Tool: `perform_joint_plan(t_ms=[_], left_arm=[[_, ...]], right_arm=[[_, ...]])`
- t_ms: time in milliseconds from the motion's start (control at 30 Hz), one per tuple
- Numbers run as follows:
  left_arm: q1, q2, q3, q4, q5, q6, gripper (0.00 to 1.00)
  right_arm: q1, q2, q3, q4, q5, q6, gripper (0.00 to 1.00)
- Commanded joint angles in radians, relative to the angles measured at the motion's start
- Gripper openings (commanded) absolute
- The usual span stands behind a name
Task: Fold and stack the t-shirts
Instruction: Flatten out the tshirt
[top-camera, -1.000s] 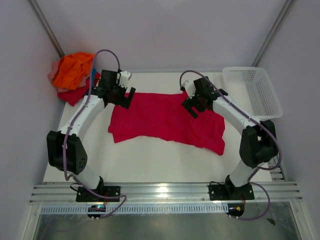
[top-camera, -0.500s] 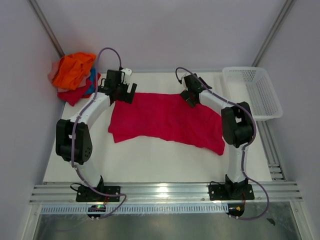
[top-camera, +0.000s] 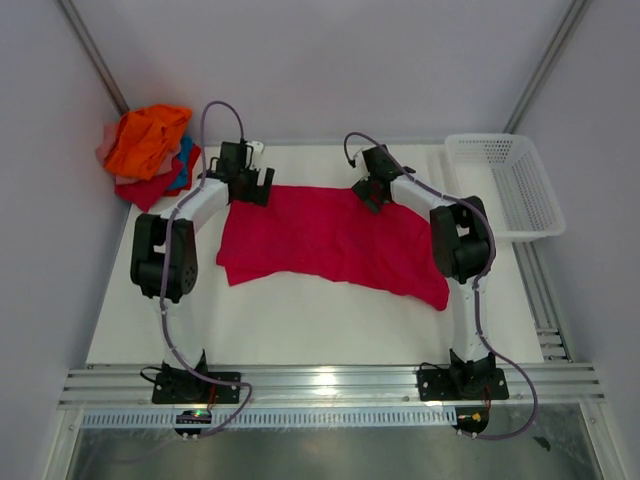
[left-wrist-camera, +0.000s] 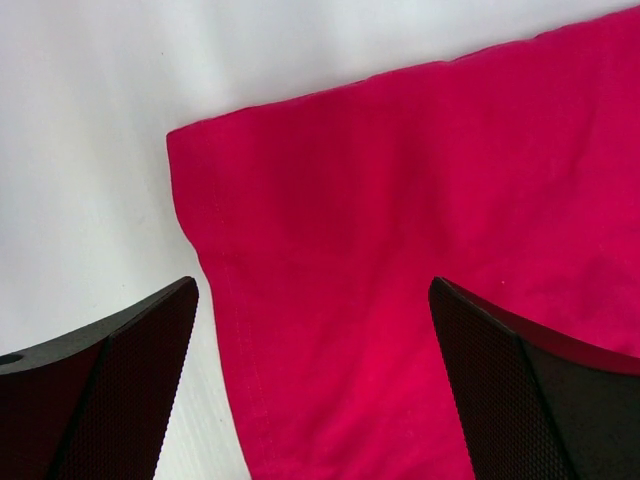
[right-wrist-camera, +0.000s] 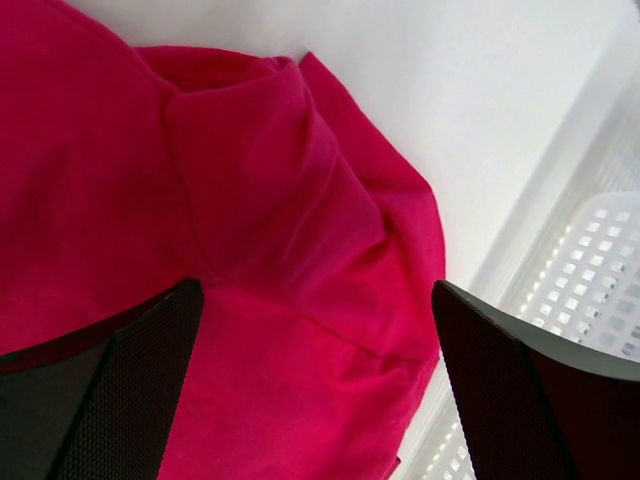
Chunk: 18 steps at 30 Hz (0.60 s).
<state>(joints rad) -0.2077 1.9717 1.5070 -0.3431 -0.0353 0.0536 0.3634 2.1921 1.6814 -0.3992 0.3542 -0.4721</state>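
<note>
Two robot arms reach over a crimson t-shirt spread across the middle of the table in the overhead view, at the start of a fold. The left gripper hangs over the shirt's upper-left corner, its claw spread wide and holding nothing. Its wrist camera shows the hemmed corner lying flat between the two fingers. The right gripper, just as wide and just as empty, hovers over the shirt's upper edge a little right of centre, where the cloth is folded over on itself. The mesh basket sits close by at the upper right. More t-shirts wait in a pile of t-shirts (orange on top, red and blue beneath) at the upper left of the frame, off the table's corner.

The step in hand looks to be pinching the top edge at two points, so the task is barely begun. To do it well, each claw should come straight down and close on the hem itself. The right one would do best to take the whole doubled flap, or else shift to flat cloth, so that a loose layer does not slip free. The two should then lift together to keep the edge taut and level.
</note>
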Motion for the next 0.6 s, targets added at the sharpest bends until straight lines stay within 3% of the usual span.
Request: perform_joint_plan(t_ms=[0, 467, 567], left_arm=[[0.011, 0.035, 0.036, 0.07, 0.029, -0.021, 0.99], [0.033, 0.2, 0.182, 0.024, 0.103, -0.021, 0.99], [0.034, 0.2, 0.214, 0.006, -0.001, -0.004, 0.99]], right_arm=[[-0.004, 0.027, 0.052, -0.009, -0.069, -0.014, 0.99], [-0.015, 0.093, 0.109, -0.084, -0.139, -0.013, 0.97], [-0.015, 0.11, 0.133, -0.104, -0.141, -0.01, 0.96]])
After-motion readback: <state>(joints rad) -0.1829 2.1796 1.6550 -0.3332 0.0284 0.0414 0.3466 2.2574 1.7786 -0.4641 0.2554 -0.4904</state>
